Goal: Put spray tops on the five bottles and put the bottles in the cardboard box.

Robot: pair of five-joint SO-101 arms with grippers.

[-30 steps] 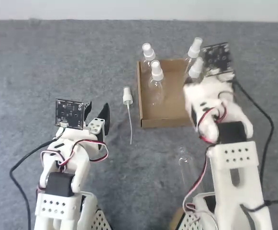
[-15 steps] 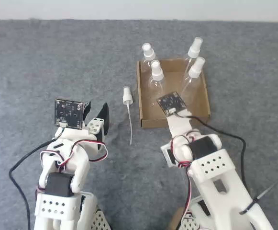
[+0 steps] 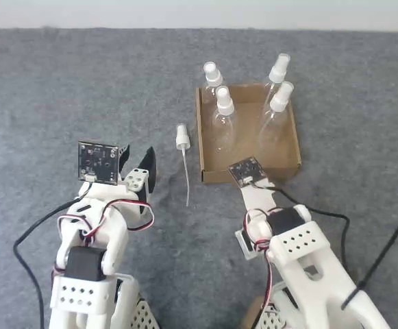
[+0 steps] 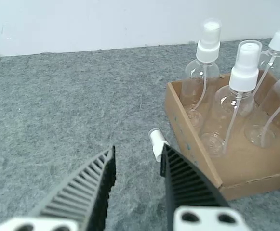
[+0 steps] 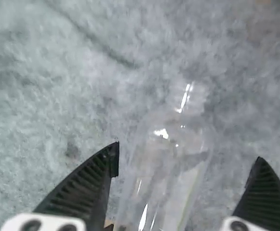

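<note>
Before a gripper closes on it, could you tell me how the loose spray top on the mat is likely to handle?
The spray top looks small and plastic, so it is probably very light. Its long thin tube will likely flex rather than stay rigid. Lying on its side on the mat, it might roll or pivot if nudged.

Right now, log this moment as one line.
cardboard box: four capped bottles inside | spray top: loose on mat | right gripper: open, fifth bottle between jaws | left gripper: open, near spray top
</note>
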